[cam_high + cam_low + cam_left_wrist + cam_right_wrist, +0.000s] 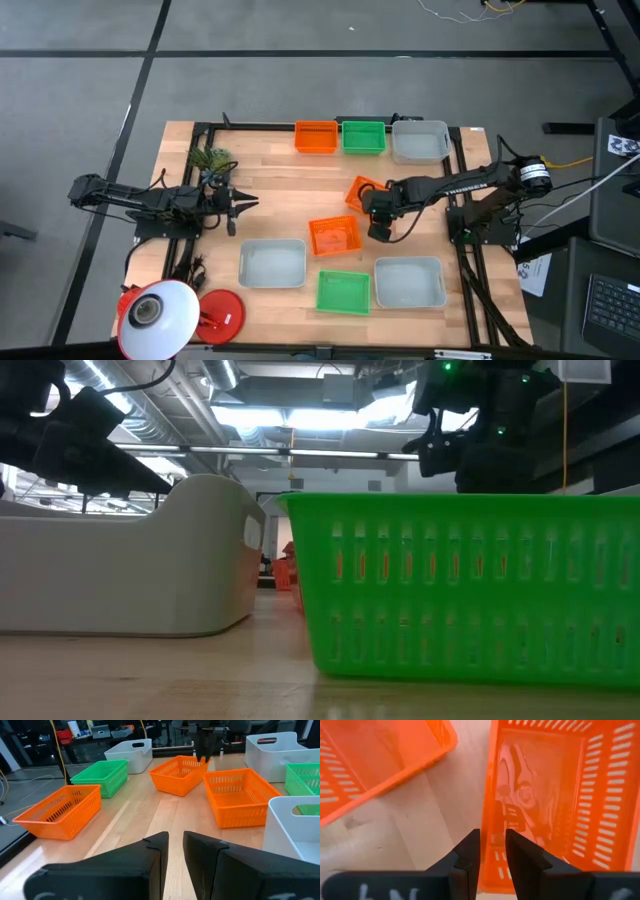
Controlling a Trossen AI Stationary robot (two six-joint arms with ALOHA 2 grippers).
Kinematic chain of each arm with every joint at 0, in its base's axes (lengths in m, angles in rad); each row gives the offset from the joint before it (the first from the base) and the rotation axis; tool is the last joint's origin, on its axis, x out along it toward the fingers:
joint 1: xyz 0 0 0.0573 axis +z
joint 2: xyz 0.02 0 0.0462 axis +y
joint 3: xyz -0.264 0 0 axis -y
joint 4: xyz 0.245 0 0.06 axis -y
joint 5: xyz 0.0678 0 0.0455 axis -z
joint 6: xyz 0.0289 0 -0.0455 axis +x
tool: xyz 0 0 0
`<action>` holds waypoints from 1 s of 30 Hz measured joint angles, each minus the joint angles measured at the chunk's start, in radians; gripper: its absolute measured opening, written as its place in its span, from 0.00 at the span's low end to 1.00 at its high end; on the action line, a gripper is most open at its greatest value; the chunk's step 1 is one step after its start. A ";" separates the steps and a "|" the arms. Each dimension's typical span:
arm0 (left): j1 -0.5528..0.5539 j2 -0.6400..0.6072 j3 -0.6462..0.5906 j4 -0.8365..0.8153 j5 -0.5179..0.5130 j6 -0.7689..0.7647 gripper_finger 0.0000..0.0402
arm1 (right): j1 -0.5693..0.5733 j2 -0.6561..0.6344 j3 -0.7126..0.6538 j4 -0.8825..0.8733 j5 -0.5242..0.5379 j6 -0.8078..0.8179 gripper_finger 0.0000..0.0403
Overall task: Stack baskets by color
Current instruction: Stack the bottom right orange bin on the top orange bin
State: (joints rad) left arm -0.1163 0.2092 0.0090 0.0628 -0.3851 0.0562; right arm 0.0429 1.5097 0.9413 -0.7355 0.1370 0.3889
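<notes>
Three baskets stand in a row at the far edge: orange, green, grey-white. Mid-table lie a turned orange basket and a second orange basket. At the near edge are two grey-white baskets and a green basket. My right gripper points down at the turned orange basket, open by a narrow gap, one finger on either side of its wall. My left gripper waits at the table's left, level, slightly open, with nothing between its fingers. My right gripper comes from above with the turned orange basket's near-side wall between its two fingers, close to a corner. The fingers lie across the wall, one inside the basket and one outside. Whether they touch the wall I cannot tell. The basket rests on the table.
A round red-and-white lamp stands at the near left corner and a small green plant at the far left. In the low view the near green basket and a grey-white basket hide most of the table.
</notes>
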 joint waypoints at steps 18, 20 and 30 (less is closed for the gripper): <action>0.001 0.001 0.052 -0.008 -0.042 -0.154 0.13 | 0.024 0.000 0.000 0.103 0.001 0.000 0.23; 0.001 0.000 0.093 -0.001 -0.062 -0.153 0.13 | 0.024 0.000 0.000 0.103 0.001 0.000 0.23; -0.001 0.007 0.188 0.094 -0.116 -0.080 0.13 | 0.024 0.000 0.000 0.106 0.001 0.001 0.23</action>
State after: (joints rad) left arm -0.1169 0.2161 0.1974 0.1566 -0.5010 -0.0234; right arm 0.0669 1.5097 0.9409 -0.6300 0.1382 0.3902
